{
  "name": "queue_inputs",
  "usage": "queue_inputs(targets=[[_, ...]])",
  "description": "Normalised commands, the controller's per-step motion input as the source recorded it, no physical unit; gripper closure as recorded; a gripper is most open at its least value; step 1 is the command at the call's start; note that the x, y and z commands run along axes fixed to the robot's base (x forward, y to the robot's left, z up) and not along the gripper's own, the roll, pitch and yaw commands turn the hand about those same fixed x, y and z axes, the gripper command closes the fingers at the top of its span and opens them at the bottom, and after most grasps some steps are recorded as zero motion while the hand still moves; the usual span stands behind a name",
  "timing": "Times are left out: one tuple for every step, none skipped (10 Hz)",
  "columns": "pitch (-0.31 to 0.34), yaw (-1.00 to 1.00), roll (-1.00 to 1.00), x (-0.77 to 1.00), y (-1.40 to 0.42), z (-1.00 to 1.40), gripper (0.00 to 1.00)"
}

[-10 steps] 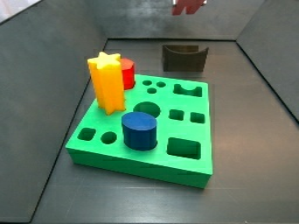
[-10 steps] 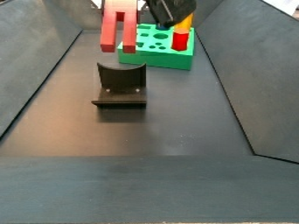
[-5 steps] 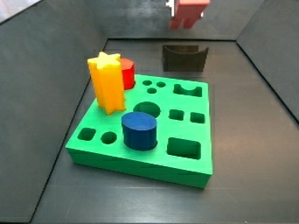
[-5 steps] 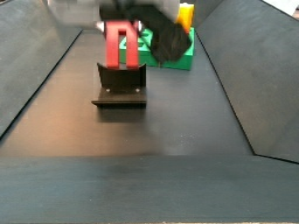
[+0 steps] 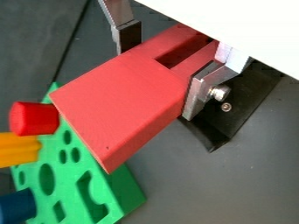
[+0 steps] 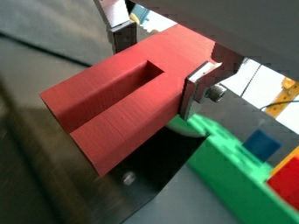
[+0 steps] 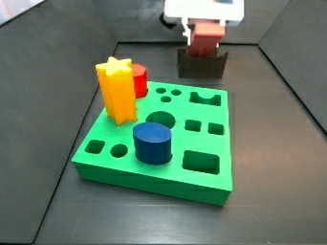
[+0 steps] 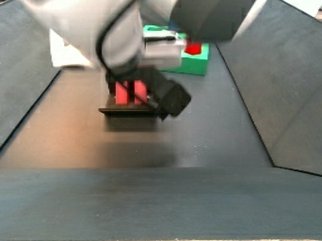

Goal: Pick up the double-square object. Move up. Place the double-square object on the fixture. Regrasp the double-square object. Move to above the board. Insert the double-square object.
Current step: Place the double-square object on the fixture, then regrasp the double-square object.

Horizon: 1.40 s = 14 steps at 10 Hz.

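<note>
My gripper (image 5: 163, 54) is shut on the double-square object (image 5: 128, 105), a long red block with a notched end, also seen in a wrist view (image 6: 117, 101). In a side view the gripper (image 7: 205, 27) holds the red block (image 7: 205, 40) down at the dark fixture (image 7: 202, 65) at the back of the floor. In a side view the arm covers most of the fixture (image 8: 130, 111), and the red block (image 8: 130, 93) stands in its recess. The green board (image 7: 160, 139) lies in front, with its cut-out holes.
On the board stand a yellow star prism (image 7: 117, 91), a red cylinder (image 7: 138, 78) behind it and a blue cylinder (image 7: 155, 143). Dark sloping walls (image 7: 296, 96) close the floor in on both sides.
The gripper has come down with the red block from above the fixture to the fixture's recess. The board and its pieces have not moved.
</note>
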Motion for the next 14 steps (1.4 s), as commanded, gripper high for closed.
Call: queue_inputs(targets=[[-0.013, -0.17, -0.17, 0.14, 0.09, -0.58, 1.00], [-0.022, -0.14, -0.16, 0.12, 0.08, -0.40, 1.00], [-0.035, -0.12, -0.12, 0.10, 0.10, -0.32, 1.00], [-0.055, -0.08, -0.11, 0.08, 0.12, -0.29, 1.00], [-0.055, -0.06, -0.11, 0.08, 0.12, -0.29, 1.00], [-0.053, -0.04, -0.10, 0.08, 0.12, -0.29, 1.00], [0.000, 0.00, 0.00, 0.00, -0.50, -0.17, 1.00], [0.000, 0.00, 0.00, 0.00, 0.00, 0.00, 0.00], [0.027, 0.05, 0.03, 0.00, 0.00, 1.00, 0.00], [0.036, 0.05, 0.04, -0.01, 0.00, 1.00, 0.00], [0.046, 0.05, 0.05, -0.02, 0.00, 1.00, 0.00], [0.068, 0.03, 0.06, -0.03, 0.00, 1.00, 0.00], [0.078, 0.02, 0.06, -0.04, 0.00, 1.00, 0.00], [0.091, 0.00, 0.05, -0.03, 0.01, 0.88, 0.00]])
